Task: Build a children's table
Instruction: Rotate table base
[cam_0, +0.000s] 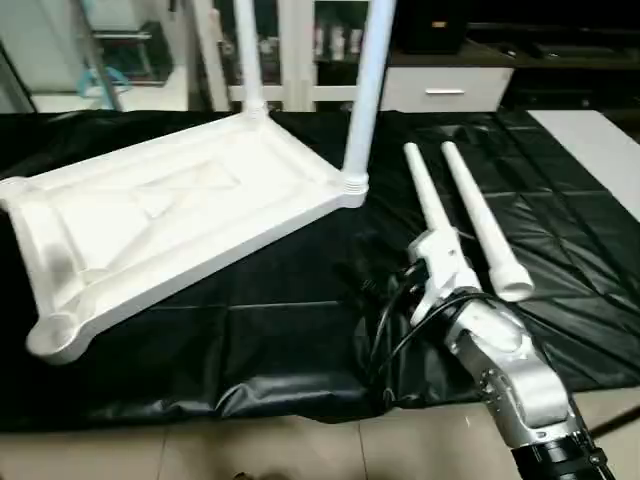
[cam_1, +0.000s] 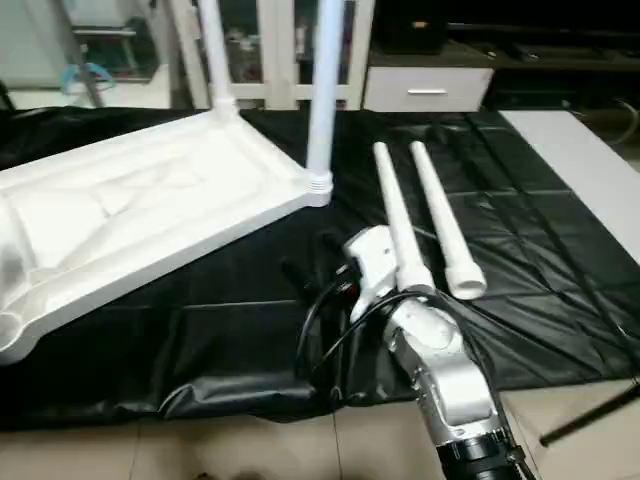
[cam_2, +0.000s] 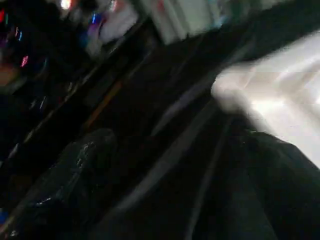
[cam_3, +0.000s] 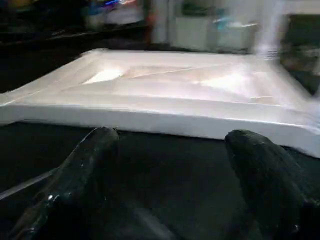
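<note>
The tabletop (cam_0: 170, 220) lies upside down on the black-covered counter (cam_0: 300, 340), ahead of the right gripper (cam_3: 170, 165) and off to its left. Two legs already stand upright in its far corner sockets: one (cam_0: 365, 90) at the nearer right corner, the other (cam_0: 248, 60) at the corner behind. Two loose legs lie flat on the counter side by side; one (cam_0: 432, 205) runs just beside the right gripper's wrist, the other (cam_0: 480, 225) lies a little further to its right. So the count is one tabletop, four legs, two fitted and two still to fit, with two empty sockets on the near side of the top.

The right gripper is spread wide and empty, its two black fingers (cam_3: 85, 165) set well apart, pointing across bare black cover at the long edge of the tabletop. The left gripper is open wide and empty; its wrist view looks over dark cover with a white corner of the tabletop (cam_2: 270, 95) beyond it.

The likeliest trouble, as I judge it, is the right forearm (cam_0: 510, 370): it sits close against the nearer loose leg, and a sideways swing could roll that leg into its neighbour and send both toward the counter's near edge. The legs are round and tapered, so they probably roll in a curve and slip in a loose pinch. The slick, wrinkled cover may let the tabletop slide when a leg is pushed into a socket, and a knock to the top could tilt the two standing legs if they are not fully seated. The cables (cam_0: 395, 320) looping beside the wrist could also snag a leg end.
</note>
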